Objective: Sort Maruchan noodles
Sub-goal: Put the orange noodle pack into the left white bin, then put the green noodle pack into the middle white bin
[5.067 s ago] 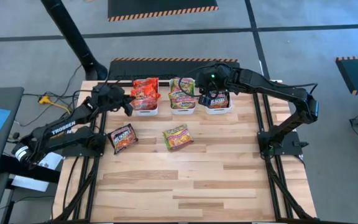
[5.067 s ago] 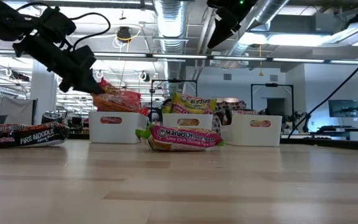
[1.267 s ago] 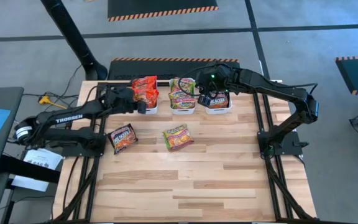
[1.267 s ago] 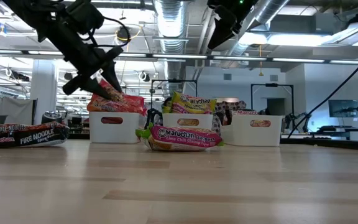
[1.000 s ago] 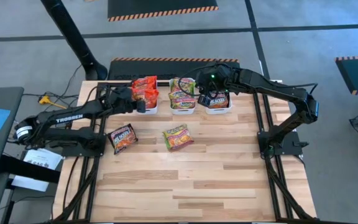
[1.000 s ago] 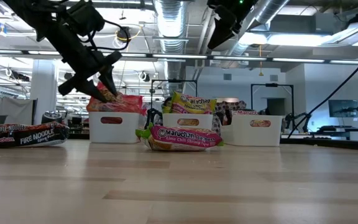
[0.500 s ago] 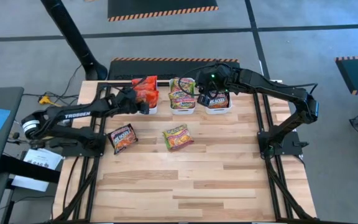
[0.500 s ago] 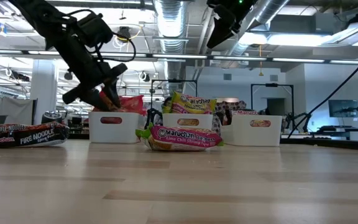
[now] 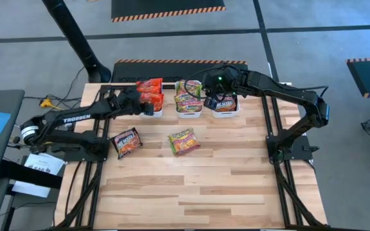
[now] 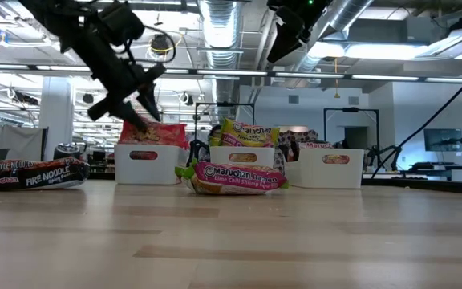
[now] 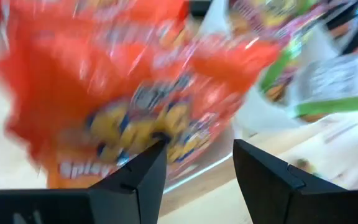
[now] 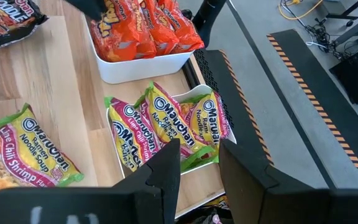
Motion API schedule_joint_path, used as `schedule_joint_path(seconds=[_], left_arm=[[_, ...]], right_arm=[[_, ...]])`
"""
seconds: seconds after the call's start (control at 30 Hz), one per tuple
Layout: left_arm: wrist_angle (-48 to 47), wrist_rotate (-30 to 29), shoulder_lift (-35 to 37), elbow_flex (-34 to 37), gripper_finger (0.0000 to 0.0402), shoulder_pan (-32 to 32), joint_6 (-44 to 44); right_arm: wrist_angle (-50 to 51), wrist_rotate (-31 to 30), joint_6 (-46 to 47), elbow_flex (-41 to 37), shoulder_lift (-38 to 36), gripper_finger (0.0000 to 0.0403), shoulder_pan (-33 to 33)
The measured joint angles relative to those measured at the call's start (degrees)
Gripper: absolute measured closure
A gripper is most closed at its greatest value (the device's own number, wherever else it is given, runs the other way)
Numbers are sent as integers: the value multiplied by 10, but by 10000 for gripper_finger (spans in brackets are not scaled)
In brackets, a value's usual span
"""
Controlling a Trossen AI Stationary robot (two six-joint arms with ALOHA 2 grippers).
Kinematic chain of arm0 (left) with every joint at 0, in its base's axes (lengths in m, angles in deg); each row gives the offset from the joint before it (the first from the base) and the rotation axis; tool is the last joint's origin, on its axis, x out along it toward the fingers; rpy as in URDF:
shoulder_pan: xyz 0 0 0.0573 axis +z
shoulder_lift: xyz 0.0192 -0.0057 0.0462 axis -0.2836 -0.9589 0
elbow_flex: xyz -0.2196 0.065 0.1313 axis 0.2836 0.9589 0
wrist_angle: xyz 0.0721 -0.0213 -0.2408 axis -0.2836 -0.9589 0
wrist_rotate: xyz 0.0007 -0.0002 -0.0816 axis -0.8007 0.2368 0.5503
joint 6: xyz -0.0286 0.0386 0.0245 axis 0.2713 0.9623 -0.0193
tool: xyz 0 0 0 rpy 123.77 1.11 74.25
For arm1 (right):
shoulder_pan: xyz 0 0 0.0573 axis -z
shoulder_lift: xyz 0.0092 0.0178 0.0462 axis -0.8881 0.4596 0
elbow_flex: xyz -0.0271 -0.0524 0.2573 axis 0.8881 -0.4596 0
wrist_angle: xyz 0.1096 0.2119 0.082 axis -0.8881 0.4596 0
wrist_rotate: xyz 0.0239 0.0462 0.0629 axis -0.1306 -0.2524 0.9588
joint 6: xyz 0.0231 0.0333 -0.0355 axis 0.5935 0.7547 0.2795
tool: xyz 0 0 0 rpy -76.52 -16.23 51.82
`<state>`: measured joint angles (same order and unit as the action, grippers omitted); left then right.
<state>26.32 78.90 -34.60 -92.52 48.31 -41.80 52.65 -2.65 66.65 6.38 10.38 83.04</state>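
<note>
Crinkly plastic is what matters here: the Maruchan noodles are small flat ramen packets, light and slick-skinned, with a brittle brick inside that would crack under a hard squeeze. Most already sit sorted in three white rectangular plastic bins at the far edge of the pale wooden table: red-orange packets in the left bin, green-yellow packets in the middle bin, and dark ones in the right bin. Two lie loose on the table: a black and red "Fire Noodle" packet toward the left, and a green-yellow lime chili shrimp packet near the centre.

Above the red-orange pile hangs the left gripper, its fingers apart and clamped on nothing, the packets just beyond their tips. Over the middle and right bins waits the right gripper, its fingers also apart and empty.

My judgement is that a loose packet is best pinched across a short crimped end seam or a thin edge, since the flat glossy face would slide between the pads.
</note>
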Motion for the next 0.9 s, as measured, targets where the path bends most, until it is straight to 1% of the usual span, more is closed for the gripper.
schedule_joint_path(seconds=[0.13, 0.27, 0.43, 0.53, 0.67, 0.8, 0.9], left_arm=[[-8, -1, 15, -29, 228, 0, 30], [-28, 0, 22, -58, 228, 0, 37], [-29, 27, 30, -103, 228, 0, 76], [-29, 39, 31, -141, 228, 0, 113], [-33, 56, 31, -188, 228, -1, 144], [-42, 112, 34, -229, 228, -6, 158], [-32, 184, 39, -260, 228, -10, 166]], right_arm=[[0, 0, 0, 0, 0, 269, 0], [1, 9, 0, 0, 0, 269, 0], [3, 11, 0, 0, 0, 266, -1], [9, 20, 0, 0, 0, 255, -1], [22, 50, 14, 0, 0, 228, -1], [27, 94, 50, 0, 0, 200, -9], [28, 104, 67, 0, 0, 189, -24]])
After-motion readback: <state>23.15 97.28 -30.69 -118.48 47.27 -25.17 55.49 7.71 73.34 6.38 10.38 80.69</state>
